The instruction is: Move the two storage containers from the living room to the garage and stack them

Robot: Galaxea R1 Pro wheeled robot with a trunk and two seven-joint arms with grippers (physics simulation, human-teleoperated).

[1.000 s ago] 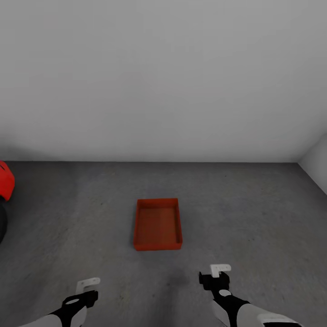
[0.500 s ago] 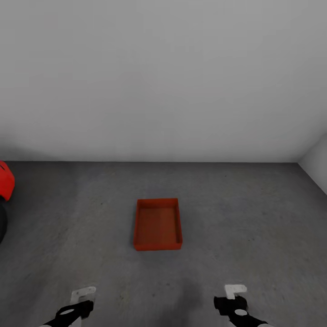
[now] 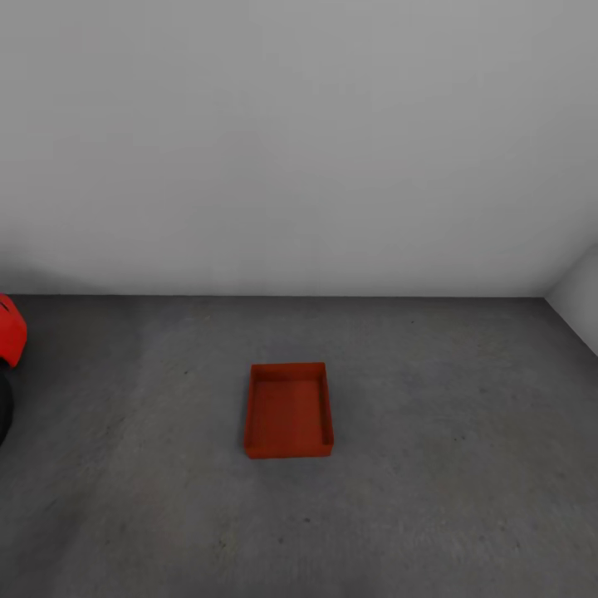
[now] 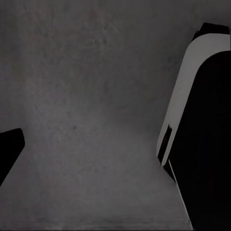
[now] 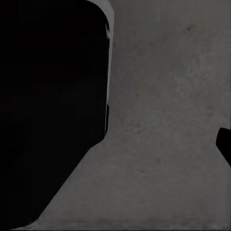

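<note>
One orange-red storage container (image 3: 288, 409) sits flat on the dark grey garage floor (image 3: 432, 465), at the middle of the head view, open side up. I cannot tell whether a second container is nested inside it. In the left wrist view a black fingertip (image 4: 8, 154) of my left gripper (image 4: 115, 159) shows at the edge, over bare floor. A black fingertip (image 5: 225, 147) of my right gripper (image 5: 115, 147) likewise sits at the edge in the right wrist view. Nothing lies between either pair of fingers.
The red car (image 3: 10, 328) and its dark tyre (image 3: 3, 407) stand at the far left. A pale grey wall (image 3: 299, 149) rises behind the container and meets a side wall (image 3: 581, 299) at the right. My own white and black body (image 4: 202, 120) stands close to both wrists.
Both arms have drawn back toward me and dropped out of the bottom of the head view. The container and the camera have not moved.
</note>
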